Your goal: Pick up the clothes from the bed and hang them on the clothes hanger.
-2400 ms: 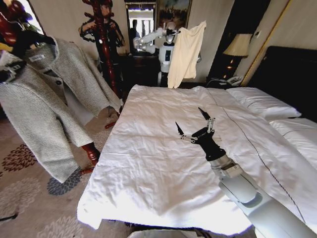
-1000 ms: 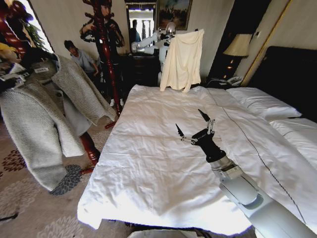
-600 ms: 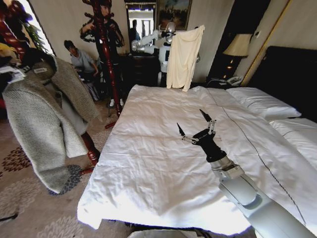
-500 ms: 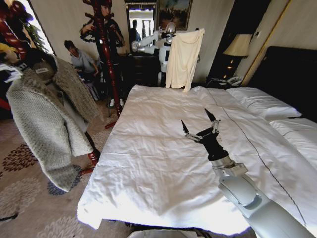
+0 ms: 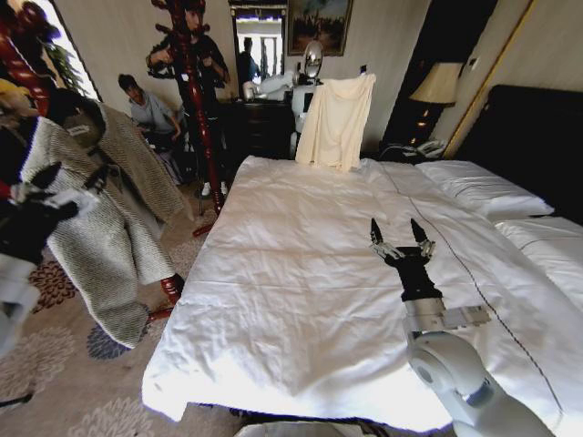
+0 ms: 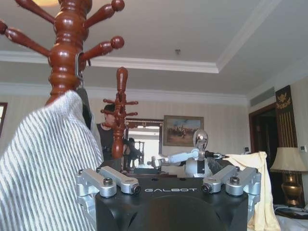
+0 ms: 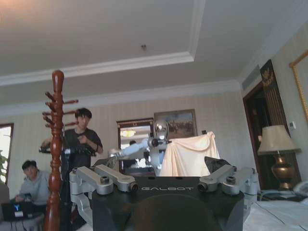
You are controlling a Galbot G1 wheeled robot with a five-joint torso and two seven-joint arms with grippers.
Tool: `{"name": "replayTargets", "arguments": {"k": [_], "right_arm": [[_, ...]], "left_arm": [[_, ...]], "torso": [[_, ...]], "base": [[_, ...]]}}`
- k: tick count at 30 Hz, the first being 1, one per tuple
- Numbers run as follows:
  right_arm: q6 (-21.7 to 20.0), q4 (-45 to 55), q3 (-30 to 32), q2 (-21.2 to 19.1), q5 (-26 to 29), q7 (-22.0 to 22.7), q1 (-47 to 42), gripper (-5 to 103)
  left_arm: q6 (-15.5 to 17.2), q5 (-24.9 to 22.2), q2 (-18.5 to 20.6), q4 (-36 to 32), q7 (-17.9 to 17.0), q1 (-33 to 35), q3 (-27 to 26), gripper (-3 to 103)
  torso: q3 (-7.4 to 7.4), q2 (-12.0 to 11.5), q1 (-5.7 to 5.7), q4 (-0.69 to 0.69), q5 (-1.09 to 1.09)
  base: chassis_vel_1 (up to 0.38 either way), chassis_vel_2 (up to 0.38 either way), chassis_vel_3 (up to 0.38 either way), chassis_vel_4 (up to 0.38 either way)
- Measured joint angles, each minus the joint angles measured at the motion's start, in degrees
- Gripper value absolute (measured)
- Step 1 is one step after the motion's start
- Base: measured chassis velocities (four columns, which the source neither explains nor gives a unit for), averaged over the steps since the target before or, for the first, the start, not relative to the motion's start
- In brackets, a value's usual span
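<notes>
Grey-beige speckled tweed jacket (image 5: 105,209) hung on the wooden coat stand (image 6: 67,53).
Left pincer (image 5: 55,187) had released, fingers apart; right pincer (image 5: 401,238) hovered spread over the white bed (image 5: 301,300).

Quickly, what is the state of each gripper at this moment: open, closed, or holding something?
Left gripper: open, holding nothing, in front of the hanging jacket.
Right gripper: open, holding nothing, above the bed.

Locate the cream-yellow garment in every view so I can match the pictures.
Head view: cream-yellow garment at top centre, between the white robot and the table lamp.
Left wrist view: garment between that robot and the lamp.
Right wrist view: garment beside the robot.
Shared landmark: the table lamp.
</notes>
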Motion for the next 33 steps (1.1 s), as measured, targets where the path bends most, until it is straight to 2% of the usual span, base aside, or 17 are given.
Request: {"name": "replayTargets", "arguments": {"k": [2, 3, 4, 7, 8, 10, 11, 14, 15, 19, 21, 23, 25, 26, 30, 33], "right_arm": [[0.72, 0.01, -0.13, 1.94, -3.40, -0.36, -3.64, 100], [0.72, 0.01, -0.13, 1.94, -3.40, -0.36, -3.64, 100], [1.52, -0.19, -0.77, 3.43, -7.33, -0.74, -7.15, 100], [4.13, -2.02, -2.11, 6.59, -17.22, -2.47, -13.34, 100], [4.13, -2.02, -2.11, 6.59, -17.22, -2.47, -13.34, 100], [6.48, -3.38, -2.21, 8.87, -21.83, -3.79, -16.28, 100], [6.48, -3.38, -2.21, 8.87, -21.83, -3.79, -16.28, 100], [7.90, -4.48, -1.57, 10.71, -23.99, -4.05, -17.76, 100], [7.90, -4.48, -1.57, 10.71, -23.99, -4.05, -17.76, 100], [7.65, -5.25, 1.82, 11.36, -22.00, -3.30, -14.96, 100], [7.46, -5.30, 2.20, 11.35, -21.59, -3.15, -14.63, 100], [6.36, -5.64, 3.47, 11.18, -19.35, -2.45, -12.93, 100], [5.39, -5.72, 3.72, 11.25, -17.67, -2.40, -11.54, 100], [5.39, -5.72, 3.72, 11.25, -17.67, -2.40, -11.54, 100], [3.36, -4.03, 4.13, 10.79, -15.91, -3.02, -10.41, 100], [3.05, -3.77, 4.19, 10.66, -15.75, -3.18, -10.39, 100]], "left_arm": [[-1.21, 4.29, -4.02, -1.29, 1.08, 1.47, 3.39, 100], [-1.21, 4.29, -4.02, -1.29, 1.08, 1.47, 3.39, 100], [-2.75, 8.17, -7.07, -1.58, 2.23, 2.56, 7.75, 100], [-7.17, 17.64, -12.23, 0.92, 4.11, 4.03, 19.56, 100], [-7.17, 17.64, -12.23, 0.92, 4.11, 4.03, 19.56, 100], [-11.19, 24.29, -15.55, 3.84, 4.26, 4.69, 27.19, 100], [-11.19, 24.29, -15.55, 3.84, 4.26, 4.69, 27.19, 100], [-15.20, 32.10, -20.85, 6.68, 6.01, 8.45, 33.65, 100], [-15.20, 32.10, -20.85, 6.68, 6.01, 8.45, 33.65, 100], [-19.28, 34.08, -24.54, 8.76, 9.18, 13.05, 31.67, 100], [-19.58, 34.06, -24.66, 8.75, 9.46, 13.38, 31.17, 100], [-20.63, 33.13, -24.87, 7.10, 10.59, 14.65, 27.81, 100], [-20.14, 30.22, -24.40, 4.10, 10.80, 14.99, 25.01, 100], [-20.14, 30.22, -24.40, 4.10, 10.80, 14.99, 25.01, 100], [-17.62, 24.82, -23.34, 0.99, 10.28, 14.55, 22.86, 100], [-17.26, 24.25, -23.22, 0.83, 10.16, 14.48, 22.74, 100]], "torso": [[0.00, 0.00, -0.01, -0.02, 0.02], [0.00, 0.00, -0.01, -0.02, 0.02], [0.00, 0.00, -0.01, -0.01, 0.01], [0.00, 0.00, -0.01, -0.02, 0.01], [0.00, 0.00, -0.01, -0.02, 0.01], [0.00, 0.00, 0.00, -0.04, 0.00], [0.00, 0.00, 0.00, -0.04, 0.00], [0.00, 0.00, -0.01, -0.02, 0.00], [0.00, 0.00, -0.01, -0.02, 0.00], [0.01, 0.00, 0.00, 0.01, -0.01], [0.01, 0.00, 0.00, 0.02, -0.01], [0.01, 0.00, 0.00, -0.02, 0.00], [0.01, 0.00, 0.00, -0.01, 0.01], [0.01, 0.00, 0.00, -0.01, 0.01], [0.01, 0.00, 0.01, -0.02, -0.02], [0.01, 0.00, 0.01, -0.02, -0.01]], "base": [[0.000, 0.000, 0.000, 0.000], [0.000, 0.000, 0.000, 0.000], [0.000, 0.000, 0.000, 0.000], [0.000, 0.000, 0.000, 0.000], [0.000, 0.000, 0.000, 0.000], [0.000, 0.000, 0.000, 0.000], [0.000, 0.000, 0.000, 0.000], [0.000, 0.000, 0.000, 0.000], [0.000, 0.000, 0.000, 0.000], [0.000, 0.000, 0.000, 0.000], [0.000, 0.000, 0.000, 0.000], [0.000, 0.000, 0.000, 0.000], [0.000, 0.000, 0.000, 0.000], [0.000, 0.000, 0.000, 0.000], [0.000, 0.000, 0.000, 0.000], [0.000, 0.000, 0.000, 0.000]]}}
